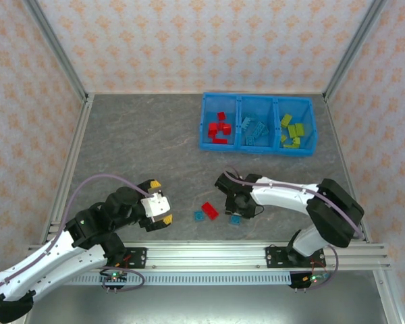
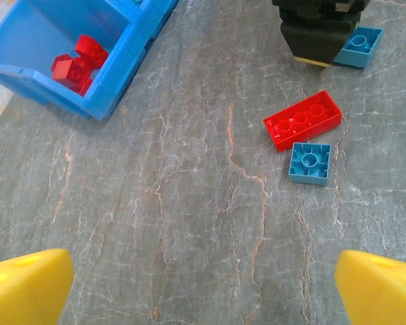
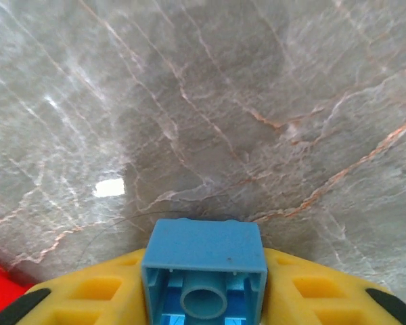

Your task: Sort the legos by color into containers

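Right gripper (image 1: 239,200): pinching 1 light blue brick (image 3: 204,252) between its yellow pads (image 3: 298,267), hollow underside toward the wrist camera. The brick is probably light, rigid and smooth, so grip the 2 flat side walls, not the studs.

Left gripper (image 2: 203,288): fingers spread, nothing between them. Ahead of it lie 1 red brick (image 2: 302,120) and 1 blue square brick (image 2: 310,163), just beside each other.

The top view adds the bin (image 1: 204,125), well beyond both grippers, with 3 colour-separated compartments.
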{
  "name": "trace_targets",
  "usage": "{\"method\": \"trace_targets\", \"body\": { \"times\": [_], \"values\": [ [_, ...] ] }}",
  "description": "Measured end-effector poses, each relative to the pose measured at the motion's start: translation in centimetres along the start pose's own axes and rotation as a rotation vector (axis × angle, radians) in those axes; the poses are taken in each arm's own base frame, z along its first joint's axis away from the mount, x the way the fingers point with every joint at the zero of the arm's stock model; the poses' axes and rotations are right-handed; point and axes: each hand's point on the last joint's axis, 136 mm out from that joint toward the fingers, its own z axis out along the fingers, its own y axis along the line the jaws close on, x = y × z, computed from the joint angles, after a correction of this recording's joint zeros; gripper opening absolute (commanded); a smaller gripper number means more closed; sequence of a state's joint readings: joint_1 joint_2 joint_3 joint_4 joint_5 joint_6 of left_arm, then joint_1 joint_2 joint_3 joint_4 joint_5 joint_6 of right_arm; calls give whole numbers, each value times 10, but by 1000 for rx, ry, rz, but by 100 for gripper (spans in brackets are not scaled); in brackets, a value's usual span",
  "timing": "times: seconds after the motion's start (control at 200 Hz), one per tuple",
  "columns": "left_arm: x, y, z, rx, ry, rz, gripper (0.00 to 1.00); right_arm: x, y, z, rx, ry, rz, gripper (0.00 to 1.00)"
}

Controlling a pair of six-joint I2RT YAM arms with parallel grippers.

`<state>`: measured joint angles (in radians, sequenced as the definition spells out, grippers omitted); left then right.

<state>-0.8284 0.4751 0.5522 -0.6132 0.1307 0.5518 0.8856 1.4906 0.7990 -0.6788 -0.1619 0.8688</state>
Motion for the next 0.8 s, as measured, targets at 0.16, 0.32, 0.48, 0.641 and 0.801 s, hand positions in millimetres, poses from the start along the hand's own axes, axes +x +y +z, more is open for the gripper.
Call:
{"method": "trace_targets", "body": {
  "times": [0.16,0.32,0.48,0.641,0.801],
  "values": [
    [0,0,0,1,0,8,100,-45,4,-42,-10,-182,-4,33],
    [0,0,0,0,0,24,100,-119,7,-100,-62,-411,63,33],
    [0,0,0,0,0,39,100,-200,-7,-146,-58,-613,137,33],
    [0,0,-1,-5,-9,52,100,-291,-18,-162,-22,-719,224,32],
    [0,0,-4,-14,-25,51,100,-357,-14,-135,31,-710,225,41]
  ]
}}
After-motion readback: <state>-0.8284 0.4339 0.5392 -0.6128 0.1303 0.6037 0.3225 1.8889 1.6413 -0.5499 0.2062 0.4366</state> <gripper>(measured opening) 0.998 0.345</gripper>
